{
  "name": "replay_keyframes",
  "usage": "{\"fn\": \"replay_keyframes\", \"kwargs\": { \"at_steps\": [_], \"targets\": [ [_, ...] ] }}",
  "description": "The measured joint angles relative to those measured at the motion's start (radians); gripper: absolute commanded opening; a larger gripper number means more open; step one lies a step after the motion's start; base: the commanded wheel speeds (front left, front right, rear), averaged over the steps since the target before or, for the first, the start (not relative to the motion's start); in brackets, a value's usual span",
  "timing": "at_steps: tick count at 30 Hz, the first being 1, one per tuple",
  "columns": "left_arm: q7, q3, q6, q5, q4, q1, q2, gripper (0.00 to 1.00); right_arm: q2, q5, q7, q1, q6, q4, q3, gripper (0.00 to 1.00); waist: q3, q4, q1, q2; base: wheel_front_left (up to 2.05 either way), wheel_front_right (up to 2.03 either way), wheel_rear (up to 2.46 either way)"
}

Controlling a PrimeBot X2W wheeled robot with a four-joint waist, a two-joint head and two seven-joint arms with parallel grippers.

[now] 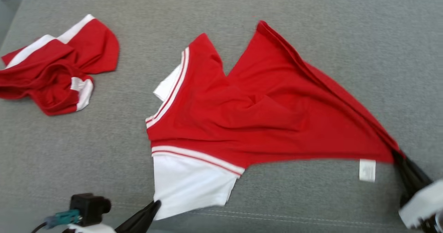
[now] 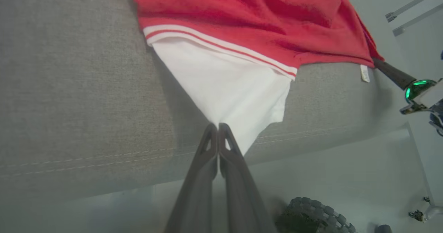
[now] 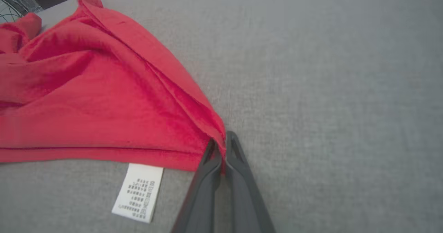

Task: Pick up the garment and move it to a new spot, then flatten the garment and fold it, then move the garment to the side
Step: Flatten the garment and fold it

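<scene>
Head view: the garment is lying on the surface, with a second garment well left of it.

Left wrist view: the left fingers are pinching the garment's white sleeve near the surface's edge.

Right wrist view: the right fingers are pinching the garment's red corner, with bare surface lying beyond it.

No text could be read. A white care tag hung just below the hem of the red garment, its rows of dark print too small to make out.

Red-white garment, rumpled, stretched on couch
</scene>
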Motion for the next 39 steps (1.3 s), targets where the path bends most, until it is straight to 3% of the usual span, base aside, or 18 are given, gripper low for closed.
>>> {"fn": "replay_keyframes", "kwargs": {
  "at_steps": [2,5,8,10,11,12,15,17,19,24,26,29,30,34,39],
  "targets": [
    [0.015,0.036,0.019,-0.03,-0.098,0.055,0.048,0.0,0.007,0.055,0.072,0.14,0.0,-0.146,-0.072,0.0,0.007,-0.026,0.0,0.0,0.0,0.0,0.0],
    [0.064,0.082,0.007,-0.08,-0.214,0.064,0.115,0.0,0.034,0.15,0.219,0.27,-0.001,-0.333,-0.136,0.0,0.023,-0.067,0.0,0.0,0.0,0.0,0.0],
    [0.192,0.105,-0.051,-0.186,-0.217,-0.081,0.153,0.0,0.073,0.239,0.373,0.177,-0.002,-0.403,-0.172,0.0,0.04,-0.099,0.0,0.0,0.0,0.0,0.0],
    [0.356,0.124,-0.063,-0.386,-0.127,-0.261,0.137,0.0,0.159,0.363,0.497,-0.047,-0.002,-0.307,-0.227,0.0,0.052,-0.113,0.0,0.0,0.0,0.0,0.0],
    [0.394,0.157,-0.041,-0.471,-0.045,-0.376,0.108,0.0,0.238,0.455,0.545,-0.204,-0.002,-0.178,-0.295,0.0,0.056,-0.122,0.0,0.0,0.0,0.0,0.0],
    [0.414,0.188,-0.004,-0.496,0.058,-0.515,0.095,0.0,0.291,0.457,0.552,-0.374,-0.006,-0.03,-0.336,0.0,0.059,-0.134,0.0,0.0,0.0,0.0,0.0],
    [0.364,0.226,0.046,-0.402,0.348,-0.96,0.064,0.0,0.303,0.201,0.431,-0.846,-0.008,0.232,-0.378,0.0,0.046,-0.159,0.0001,0.0,0.0,0.0,0.0],
    [0.229,0.248,0.063,-0.328,0.512,-1.206,-0.013,0.0,0.316,0.125,0.309,-1.117,-0.004,0.335,-0.421,0.0,0.024,-0.165,0.0001,0.0,0.0,0.0,0.0],
    [0.158,0.218,0.034,-0.23,0.618,-1.372,-0.042,0.0,0.321,0.075,0.212,-1.288,-0.003,0.413,-0.435,0.0,-0.005,-0.165,0.0001,0.0,0.0,0.0,0.0],
    [-0.023,0.167,-0.083,-0.065,0.7,-1.623,-0.043,0.0,0.263,-0.084,0.26,-1.398,0.0,0.544,-0.308,0.0,-0.016,-0.156,0.0001,0.0,0.0,0.0,0.0],
    [-0.074,0.138,-0.138,-0.032,0.7,-1.623,-0.045,0.0,0.243,-0.084,0.274,-1.367,0.0,0.526,-0.248,0.0,0.009,-0.152,0.0,0.0,0.0,0.0,0.0],
    [-0.185,0.133,-0.152,-0.022,0.661,-1.479,-0.062,0.0,0.205,-0.016,0.298,-1.222,0.0,0.459,-0.183,0.0,0.059,-0.136,0.0001,0.0,0.0,0.0,0.0],
    [-0.256,0.125,-0.142,-0.027,0.633,-1.303,-0.087,0.0,0.196,0.053,0.297,-1.068,0.0,0.411,-0.158,0.0,0.089,-0.123,0.0,0.0,0.0,0.0,0.0],
    [-0.389,0.097,-0.076,-0.018,0.607,-0.915,-0.131,0.0,0.198,0.182,0.276,-0.808,-0.001,0.351,-0.122,0.0,0.14,-0.103,0.0001,0.0,0.0,0.0,0.0],
    [-0.442,0.04,-0.03,0.007,0.498,-0.626,-0.156,0.0,0.191,0.259,0.214,-0.594,-0.001,0.284,-0.066,0.0,0.145,-0.079,0.0001,0.0,0.0,0.0,0.0]
  ]
}}
